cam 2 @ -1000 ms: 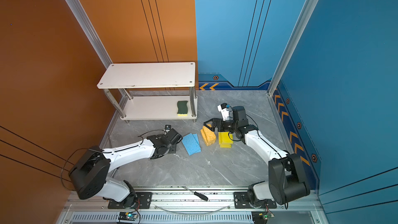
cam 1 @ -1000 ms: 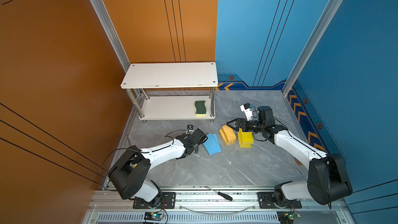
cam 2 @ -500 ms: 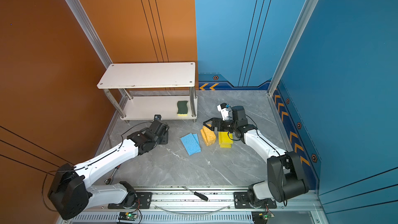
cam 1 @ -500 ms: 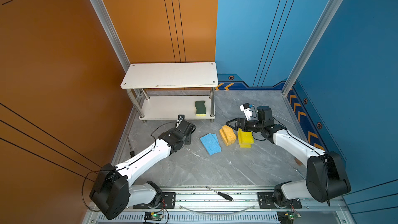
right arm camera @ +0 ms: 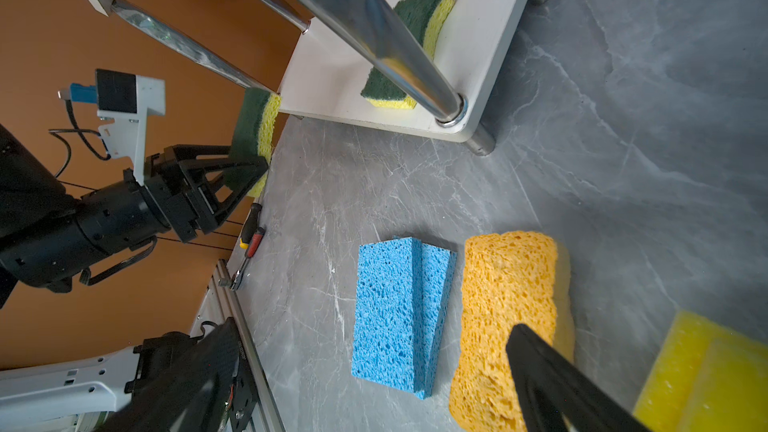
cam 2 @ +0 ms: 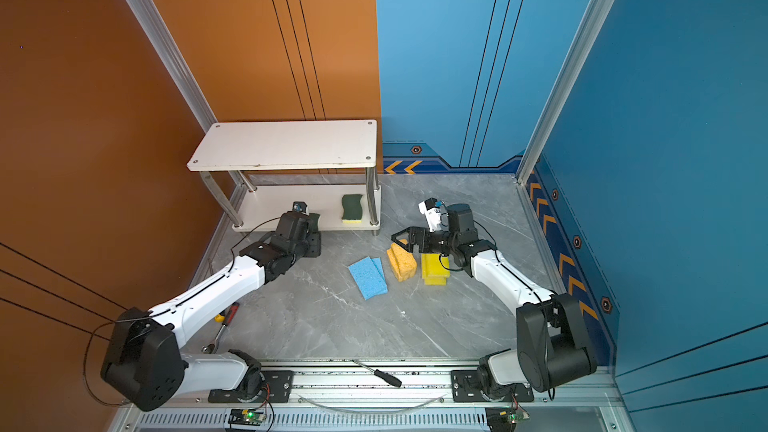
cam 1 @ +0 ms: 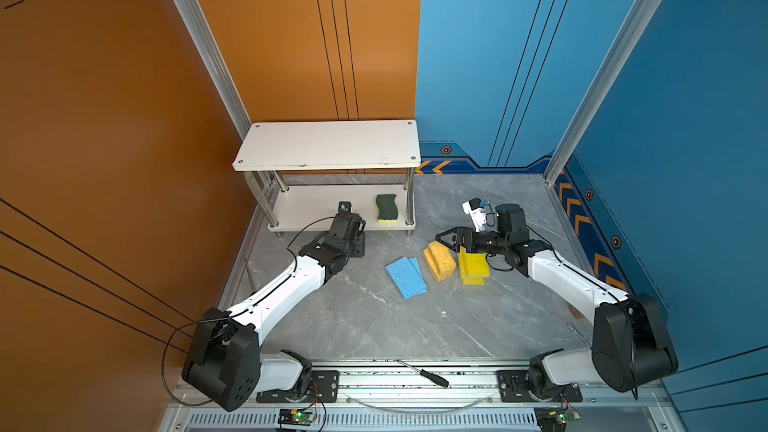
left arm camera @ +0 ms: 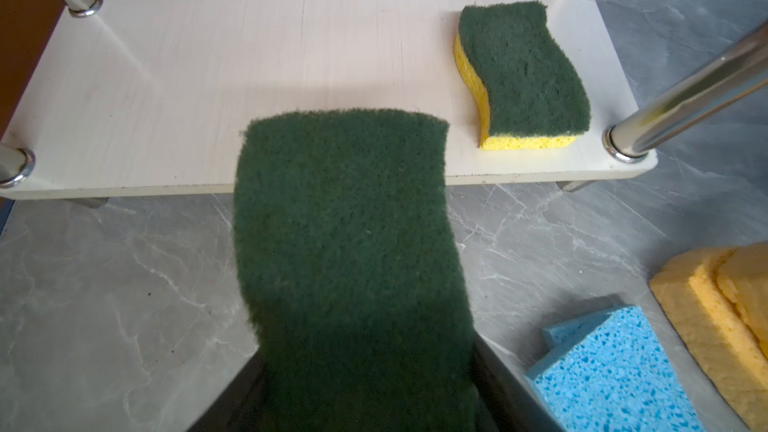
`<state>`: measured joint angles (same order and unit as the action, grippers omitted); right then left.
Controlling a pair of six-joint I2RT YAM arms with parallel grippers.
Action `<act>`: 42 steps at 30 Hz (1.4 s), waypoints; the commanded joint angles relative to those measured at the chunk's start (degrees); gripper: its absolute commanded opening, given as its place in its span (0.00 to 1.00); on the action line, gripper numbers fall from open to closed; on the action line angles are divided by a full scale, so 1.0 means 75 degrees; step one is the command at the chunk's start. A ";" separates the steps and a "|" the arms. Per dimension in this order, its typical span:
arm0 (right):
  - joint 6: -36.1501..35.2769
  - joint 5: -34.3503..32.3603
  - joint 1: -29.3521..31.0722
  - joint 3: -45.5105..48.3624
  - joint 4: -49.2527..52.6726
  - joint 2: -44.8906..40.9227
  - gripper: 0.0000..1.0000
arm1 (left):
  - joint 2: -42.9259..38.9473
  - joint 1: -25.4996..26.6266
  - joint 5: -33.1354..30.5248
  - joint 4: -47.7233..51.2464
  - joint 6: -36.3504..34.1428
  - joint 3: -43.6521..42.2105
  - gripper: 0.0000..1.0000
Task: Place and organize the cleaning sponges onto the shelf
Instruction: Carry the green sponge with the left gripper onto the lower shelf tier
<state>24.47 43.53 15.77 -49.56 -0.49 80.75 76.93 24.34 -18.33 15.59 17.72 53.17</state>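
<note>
The left gripper (right arm camera: pixel 251 170) has swung from the blue sponges (cam 1: pixel 406 278) to the shelf (cam 1: pixel 328 145), holding a green sponge (left arm camera: pixel 345 243) that now pokes over the bottom board (left arm camera: pixel 208 76), maybe not touching yet, so it's almost put away.

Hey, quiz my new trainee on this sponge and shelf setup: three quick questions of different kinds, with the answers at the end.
1. How many sponges lie on the lower board of the shelf?
2. What does the left claw grip? A) an orange sponge B) a green-topped sponge C) nothing
3. True or false: the blue sponges lie overlapping on the grey surface.
Key: 1 one; 2 B; 3 true.
</note>
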 commanded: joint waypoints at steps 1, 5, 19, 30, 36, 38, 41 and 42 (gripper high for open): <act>-0.0005 -0.0004 0.0054 -0.0212 0.0168 -0.0260 1.00 | 0.0307 -0.0180 0.0321 -0.0519 -0.0206 0.0430 0.63; -0.0016 -0.0068 0.0065 -0.0185 0.0182 -0.0334 1.00 | 0.0729 -0.0230 0.0437 -0.1026 -0.0264 0.0629 0.64; -0.0224 -0.0147 0.0065 -0.0220 0.0471 -0.0453 1.00 | 0.2203 -0.0379 0.0396 -0.1873 -0.0254 0.1355 0.63; -0.0271 -0.0192 0.0030 -0.0198 0.0601 -0.0605 1.00 | 0.3172 -0.0500 0.0775 -0.2114 -0.0237 0.1894 0.63; -0.0286 -0.0233 -0.0014 -0.0164 0.0662 -0.0721 1.00 | 0.3555 -0.0540 0.0923 -0.2030 -0.0283 0.2252 0.63; -0.0297 -0.0232 -0.0025 -0.0169 0.0686 -0.0747 1.00 | 0.3649 -0.0558 0.0964 -0.1963 -0.0308 0.2361 0.63; -0.0309 -0.0240 -0.0037 -0.0155 0.0719 -0.0771 1.00 | 0.3729 -0.0605 0.0977 -0.1941 -0.0311 0.2427 0.63; -0.0309 -0.0238 -0.0034 -0.0154 0.0711 -0.0770 1.00 | 0.3753 -0.0625 0.1001 -0.1928 -0.0302 0.2445 0.63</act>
<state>23.81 42.70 15.73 -49.60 3.49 76.16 104.07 20.51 -12.29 0.60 16.23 69.56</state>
